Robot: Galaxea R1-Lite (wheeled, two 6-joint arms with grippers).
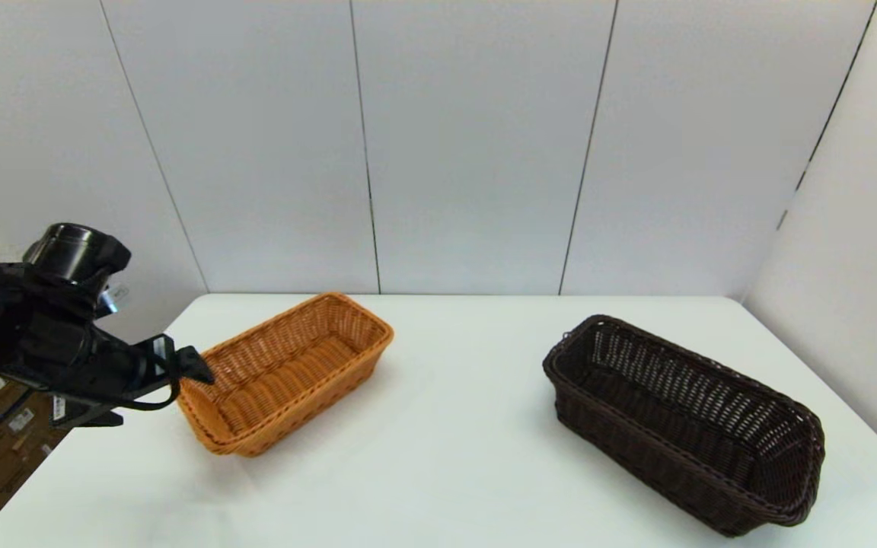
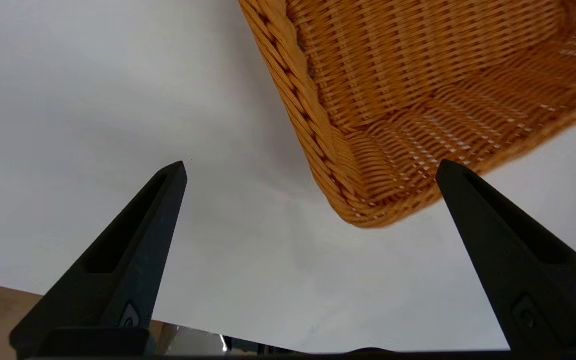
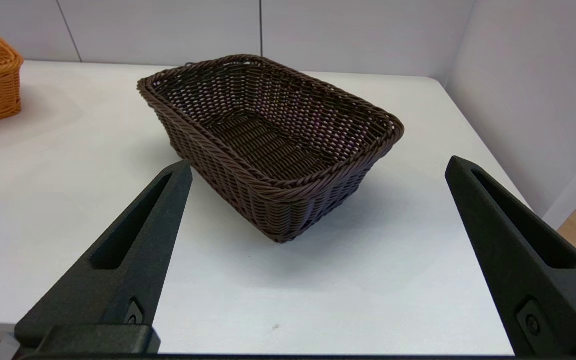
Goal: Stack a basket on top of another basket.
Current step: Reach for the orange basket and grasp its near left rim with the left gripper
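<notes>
At the left edge of the head view, the left gripper (image 1: 193, 367) hangs over the surface's (image 1: 446, 426) left border, fingers spread wide and holding nothing, its tip just at the near left corner of the orange-tan basket (image 1: 290, 373). That basket sits left of centre, angled toward the upper right. A broad bare stretch of surface separates it from the dark brown basket (image 1: 682, 422), which lies in the lower right of the frame, close to the surface's right edge and front edge. The right gripper (image 3: 313, 167), seen only in its wrist view, is open and empty, hovering short of the dark basket's near corner.
</notes>
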